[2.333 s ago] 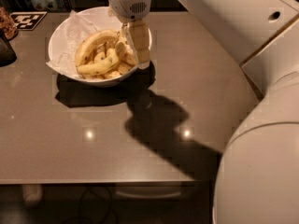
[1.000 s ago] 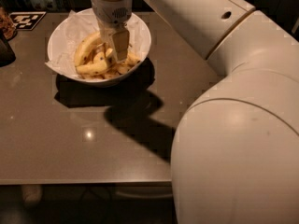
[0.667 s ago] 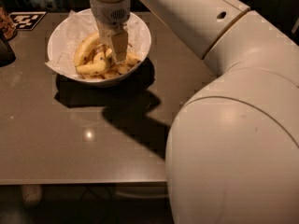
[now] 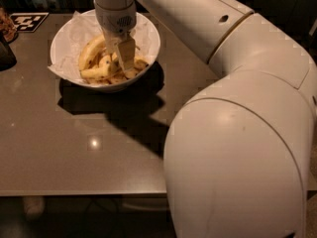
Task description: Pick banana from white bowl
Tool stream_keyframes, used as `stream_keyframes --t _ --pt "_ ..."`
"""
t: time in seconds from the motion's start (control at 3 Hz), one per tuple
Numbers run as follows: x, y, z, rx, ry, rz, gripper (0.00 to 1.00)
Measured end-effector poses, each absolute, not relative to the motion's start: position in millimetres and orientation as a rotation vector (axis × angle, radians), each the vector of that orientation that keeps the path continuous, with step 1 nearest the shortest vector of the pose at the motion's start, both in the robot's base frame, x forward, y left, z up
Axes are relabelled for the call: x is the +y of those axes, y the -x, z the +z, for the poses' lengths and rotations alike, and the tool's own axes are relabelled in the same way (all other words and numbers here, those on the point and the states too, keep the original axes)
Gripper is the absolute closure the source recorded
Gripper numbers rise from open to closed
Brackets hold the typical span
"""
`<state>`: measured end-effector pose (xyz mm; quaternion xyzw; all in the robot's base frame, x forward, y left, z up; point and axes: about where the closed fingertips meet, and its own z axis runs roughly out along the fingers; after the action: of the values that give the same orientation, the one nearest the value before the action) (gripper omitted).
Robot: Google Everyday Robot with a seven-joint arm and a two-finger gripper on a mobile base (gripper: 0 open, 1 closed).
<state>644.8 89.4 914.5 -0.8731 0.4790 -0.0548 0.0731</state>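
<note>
the big white robot arm (image 4: 233, 133) fills the right side and reaches across to the far left. the brown table (image 4: 74, 152) is shiny, with the arm's dark shadow on it. the white bowl (image 4: 148, 38) sits on the far left part of the table, and crumpled white paper (image 4: 69, 38) lines it. the banana (image 4: 99, 74) lies low in the bowl, on the near side, with other bananas touching it. the gripper (image 4: 121, 53) is down inside the bowl, just beside the banana. i cannot tell if it is gripping anything. a black and white square tag (image 4: 28, 21) lies at the far left corner.
</note>
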Motion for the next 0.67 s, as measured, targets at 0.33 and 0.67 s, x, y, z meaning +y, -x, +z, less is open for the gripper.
stream_keyframes --t 0.33,0.67 --pt "89.9 -648.6 904.0 1.437 2.645 -0.152 0.43" --pt "88.8 -652.4 894.7 1.442 2.662 -0.142 0.44"
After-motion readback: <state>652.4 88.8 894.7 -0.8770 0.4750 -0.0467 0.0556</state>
